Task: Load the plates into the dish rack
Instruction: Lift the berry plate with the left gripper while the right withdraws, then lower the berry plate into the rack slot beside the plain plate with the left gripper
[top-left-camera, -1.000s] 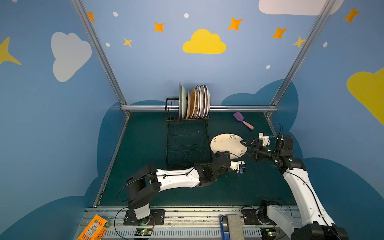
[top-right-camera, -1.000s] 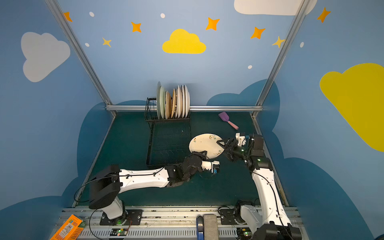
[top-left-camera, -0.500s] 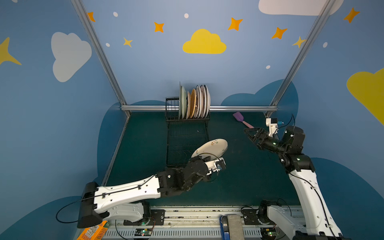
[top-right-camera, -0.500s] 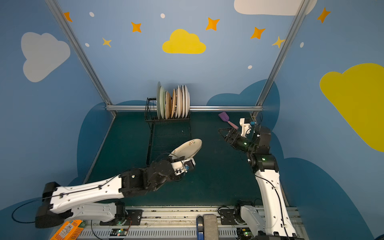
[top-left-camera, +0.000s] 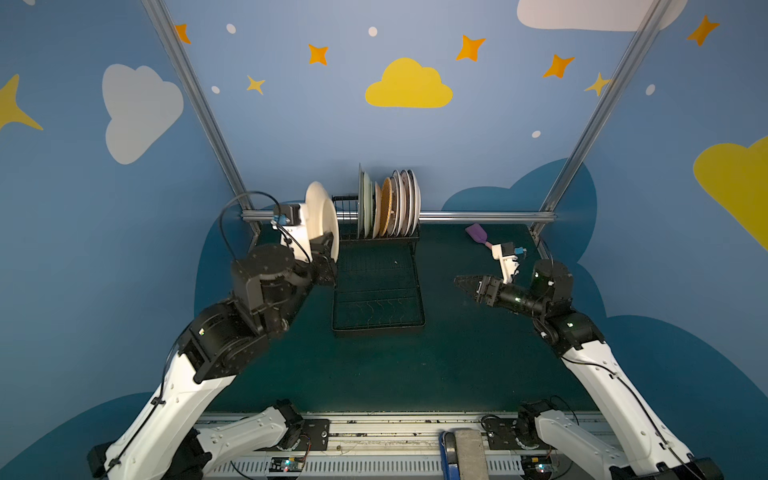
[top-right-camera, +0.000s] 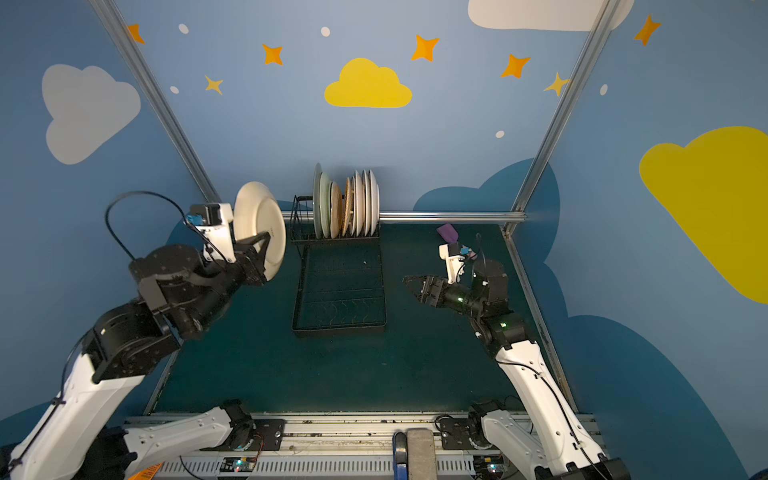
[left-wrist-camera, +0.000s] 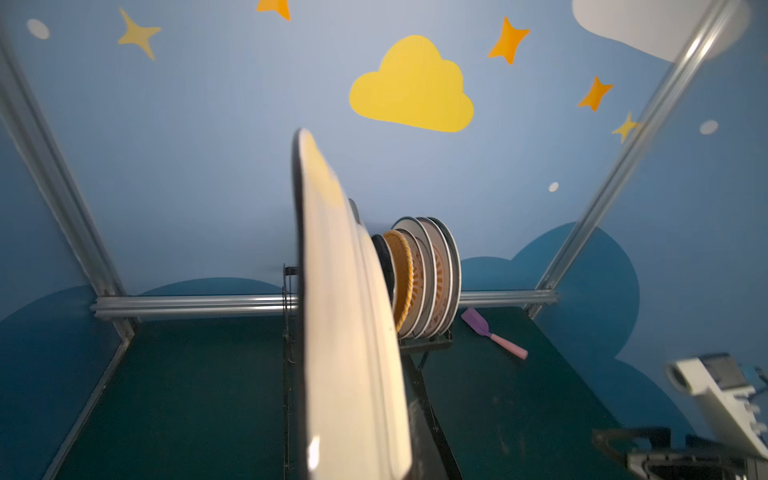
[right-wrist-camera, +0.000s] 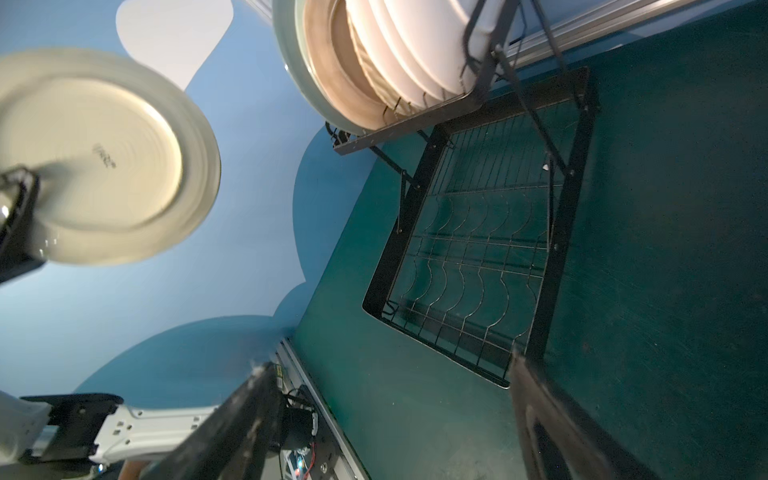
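Moved since half a second ago: cream plate was tilted low over the mat by the tray's near right corner. It is now raised and stood on edge off the left end of the upper tier. The right arm has also moved slightly toward the middle.

Near:
- Left gripper is clenched on the cream plate's lower rim, one black finger on each face (same grasp in the other top view, left gripper).
- Right gripper hangs over the mat to the right of the tray, tips pointing toward the rack. It grasps nothing, and the right wrist view shows its fingers spread wide.

Middle:
- The lower tray lies flat on the mat, its wire floor in plain sight.

Far:
- Racked plates stand upright in the upper tier. Pale green is at the left end, orange woven mid-row, white ones at the right end.
- The cream plate is in the air, roughly parallel to that row and just left of the pale green one. Its underside faces right (the maker's mark in the right wrist view is blurred).
- In a top view a narrow gap separates the cream plate from the rack's end frame, so it is not seated in a slot.
- Spatula lies on the mat at the far right, well apart from the rack.
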